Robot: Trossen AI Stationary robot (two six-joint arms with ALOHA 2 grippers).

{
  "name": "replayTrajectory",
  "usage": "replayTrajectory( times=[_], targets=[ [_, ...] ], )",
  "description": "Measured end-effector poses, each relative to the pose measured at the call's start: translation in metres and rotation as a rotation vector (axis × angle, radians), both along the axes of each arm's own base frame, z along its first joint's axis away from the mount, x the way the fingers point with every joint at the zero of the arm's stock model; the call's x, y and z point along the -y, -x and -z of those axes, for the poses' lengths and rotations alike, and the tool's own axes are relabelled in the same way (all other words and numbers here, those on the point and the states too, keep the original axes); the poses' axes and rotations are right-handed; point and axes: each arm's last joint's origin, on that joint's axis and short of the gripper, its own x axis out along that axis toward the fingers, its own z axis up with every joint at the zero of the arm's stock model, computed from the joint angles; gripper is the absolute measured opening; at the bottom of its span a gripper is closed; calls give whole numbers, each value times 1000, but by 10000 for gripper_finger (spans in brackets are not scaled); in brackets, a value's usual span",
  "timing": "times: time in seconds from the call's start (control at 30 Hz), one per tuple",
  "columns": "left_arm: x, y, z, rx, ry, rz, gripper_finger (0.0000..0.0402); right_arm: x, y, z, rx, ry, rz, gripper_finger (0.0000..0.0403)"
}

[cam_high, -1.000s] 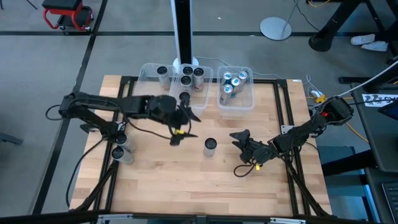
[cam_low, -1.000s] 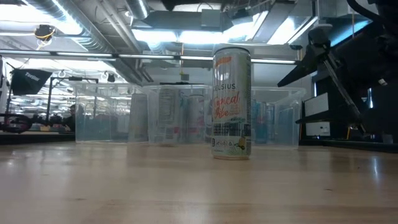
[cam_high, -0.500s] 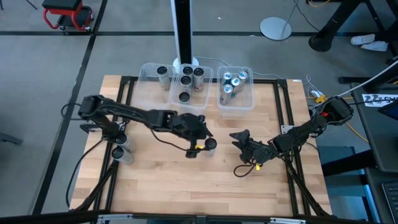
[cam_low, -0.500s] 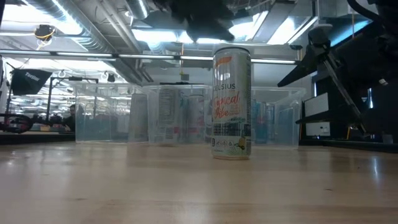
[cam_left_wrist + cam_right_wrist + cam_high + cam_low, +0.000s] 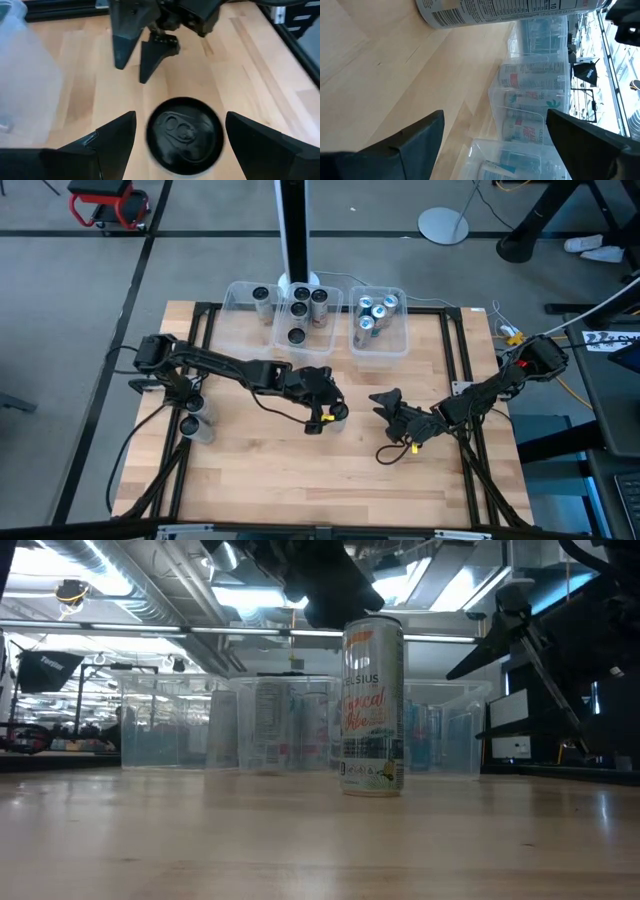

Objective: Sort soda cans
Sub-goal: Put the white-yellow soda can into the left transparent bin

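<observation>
My left claw hangs open directly over the upright dark-topped silver can, fingers at three and nine o'clock.

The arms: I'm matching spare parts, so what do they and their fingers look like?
Both arms are dark, slender, jointed links with black cables running alongside. The left gripper and right gripper each carry two black, wedge-shaped fingers tapering to a point. A small yellow marking sits by each gripper. No lettering is legible on either.
</observation>
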Motion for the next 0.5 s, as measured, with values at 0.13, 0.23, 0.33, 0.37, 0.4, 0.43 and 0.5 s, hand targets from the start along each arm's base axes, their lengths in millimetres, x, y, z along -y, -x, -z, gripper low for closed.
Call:
replayTrajectory(
  times=[0.13, 0.23, 0.33, 0.37, 0.4, 0.43, 0.5],
  targets=[
    [2, 0, 0, -1, 28, 29, 296, 0, 0, 0, 0, 0, 0, 348],
    [2, 0, 0, -5, 32, 28, 296, 0, 0, 0, 0, 0, 0, 348],
    [-1, -1, 2, -13, 32, 21, 296, 0, 0, 0, 0, 0, 0, 348],
    [-1, -1, 4, -18, 32, 20, 296, 0, 0, 0, 0, 0, 0, 348],
    [-1, -2, 5, -25, 31, 20, 296, 0, 0, 0, 0, 0, 0, 348],
    [-1, -3, 7, -25, 31, 19, 296, 0, 0, 0, 0, 0, 0, 348],
    [-1, -4, 11, -35, 30, 19, 296, 0, 0, 0, 1, -1, 0, 348]
  ],
)
